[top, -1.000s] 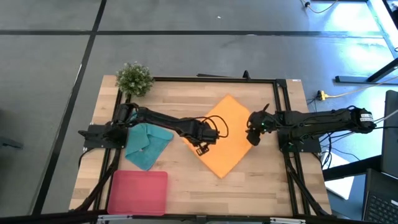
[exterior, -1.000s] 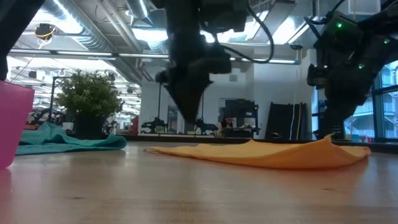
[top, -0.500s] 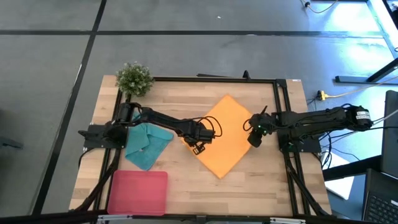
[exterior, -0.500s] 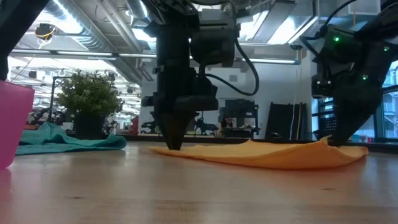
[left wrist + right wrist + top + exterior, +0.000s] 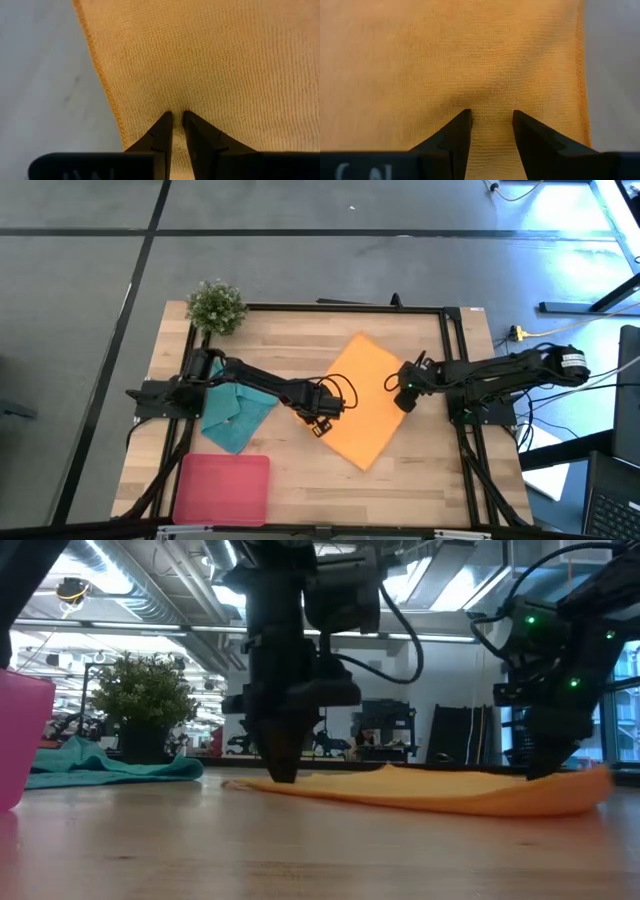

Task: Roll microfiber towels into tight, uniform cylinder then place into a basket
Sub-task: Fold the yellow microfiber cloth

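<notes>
The orange towel (image 5: 362, 402) lies spread flat as a diamond in the middle of the table. My left gripper (image 5: 320, 423) points straight down at the towel's left edge, its fingers nearly together on the cloth. My right gripper (image 5: 404, 402) slants down onto the towel's right part with its fingers apart. Left of them the teal towel (image 5: 236, 412) lies crumpled on the table. The pink basket (image 5: 222, 488) stands at the near left. My left gripper comes from above, and its fingertips (image 5: 164, 120) stand on the orange towel a little inside its hemmed edge (image 5: 107, 100). A thin strip of one layer (image 5: 175, 106) shows in the narrow gap between them. The towel stays flat on the table. My right gripper slants down from the table's right side. Its open fingertips (image 5: 462, 117) rest on the towel close to its right edge (image 5: 582, 75). The cloth between the tips (image 5: 491, 102) looks slightly dented, and the towel lies flat.
A small green potted plant (image 5: 216, 306) stands at the far left corner. A black frame (image 5: 448, 360) runs along the table's sides. Bare wood (image 5: 420, 480) shows near the front edge, right of the basket.
My left gripper has come down onto the orange towel's left edge, rolling a little about its own axis. My right gripper has tipped further down and sunk onto the towel's right part. The raised right end of the towel has flattened and now reaches farther right.
</notes>
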You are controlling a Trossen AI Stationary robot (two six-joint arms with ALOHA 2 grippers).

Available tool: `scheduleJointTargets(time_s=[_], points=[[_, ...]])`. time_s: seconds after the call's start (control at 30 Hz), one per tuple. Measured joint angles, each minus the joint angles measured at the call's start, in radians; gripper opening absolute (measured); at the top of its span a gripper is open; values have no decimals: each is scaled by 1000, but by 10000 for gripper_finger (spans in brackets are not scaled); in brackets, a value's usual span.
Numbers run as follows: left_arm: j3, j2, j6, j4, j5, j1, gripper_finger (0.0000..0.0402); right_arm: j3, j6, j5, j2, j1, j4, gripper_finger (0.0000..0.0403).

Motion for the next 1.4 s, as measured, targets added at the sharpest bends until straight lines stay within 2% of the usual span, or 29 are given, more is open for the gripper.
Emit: scheduleJointTargets(time_s=[0.13,0.4,0.6,0.7,0.8,0.87,1.1,1.4], points=[[0,2,-14,55,8,-28,42,-3,-47,59,14,-1,52,149],[-1,4,-24,152,3,-61,41,-1,-154,97,14,-47,122,149],[63,-24,-2,68,-78,-62,41,89,-159,100,-33,-49,26,149],[90,-59,6,24,-135,-58,41,137,-122,59,-61,-43,-68,149],[86,-54,7,2,-140,-43,41,145,-52,-40,-70,-43,-154,149],[88,-43,7,9,-143,-30,41,126,-10,-69,-69,-43,-162,149],[88,38,7,28,-52,6,41,30,62,-76,-65,-43,-142,149],[93,53,0,32,-1,-2,41,-31,7,-67,-61,-71,17,149]])
